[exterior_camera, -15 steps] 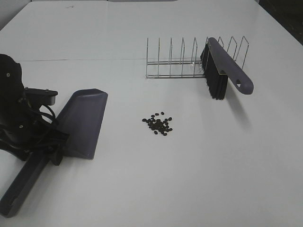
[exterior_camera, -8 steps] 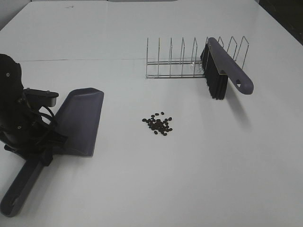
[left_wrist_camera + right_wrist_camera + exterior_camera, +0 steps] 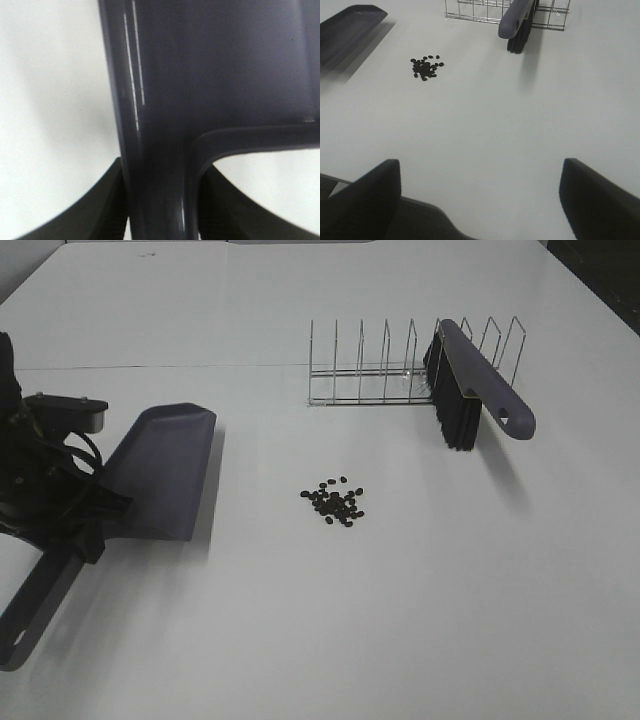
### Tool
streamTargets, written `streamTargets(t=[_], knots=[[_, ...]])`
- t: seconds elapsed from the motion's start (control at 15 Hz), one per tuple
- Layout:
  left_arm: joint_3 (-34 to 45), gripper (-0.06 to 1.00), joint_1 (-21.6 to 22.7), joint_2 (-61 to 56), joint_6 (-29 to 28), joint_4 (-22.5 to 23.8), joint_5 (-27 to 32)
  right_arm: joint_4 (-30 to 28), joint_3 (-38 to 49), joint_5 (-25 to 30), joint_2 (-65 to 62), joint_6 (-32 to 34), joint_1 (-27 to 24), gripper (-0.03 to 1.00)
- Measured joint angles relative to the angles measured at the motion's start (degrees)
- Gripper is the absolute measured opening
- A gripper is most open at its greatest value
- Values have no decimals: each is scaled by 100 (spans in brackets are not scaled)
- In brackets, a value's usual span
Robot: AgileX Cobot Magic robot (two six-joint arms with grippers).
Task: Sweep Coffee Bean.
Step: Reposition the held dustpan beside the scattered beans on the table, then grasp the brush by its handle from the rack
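A small pile of dark coffee beans [image 3: 335, 502] lies on the white table near the middle; it also shows in the right wrist view [image 3: 425, 67]. My left gripper [image 3: 88, 536] is shut on the handle of the grey-purple dustpan [image 3: 160, 472], held above the table at the left, with a shadow under it. In the left wrist view the dustpan handle [image 3: 157, 150] sits between the two fingers [image 3: 90, 210]. The brush [image 3: 470, 390] leans in the wire rack [image 3: 380, 370] at the back right. My right gripper [image 3: 480, 200] is open and empty, well short of the beans.
The wire rack stands behind the beans with the brush's bristles down at its right end. The table's front edge shows in the right wrist view [image 3: 420, 205].
My left gripper has lifted the dustpan off the table. The beans and brush have not moved.
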Motion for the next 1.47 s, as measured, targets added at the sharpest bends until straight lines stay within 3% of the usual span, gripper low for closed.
streamTargets(t=[0.2, 0.8, 1.07, 1.33, 1.47], knots=[[29, 33, 0, -350, 0, -29, 332, 0, 0, 0, 0, 0, 0, 73], [52, 33, 0, -350, 0, -34, 315, -6, -11, -23, 86, 6, 0, 73], [52, 33, 0, -350, 0, -40, 241, 46, -625, -716, 1753, 103, 0, 73], [52, 33, 0, -350, 6, -40, 218, 132, -1507, -2057, 4108, 103, 0, 73], [52, 33, 0, -350, 6, -46, 218, 178, -2063, -2149, 4968, 103, 0, 73]])
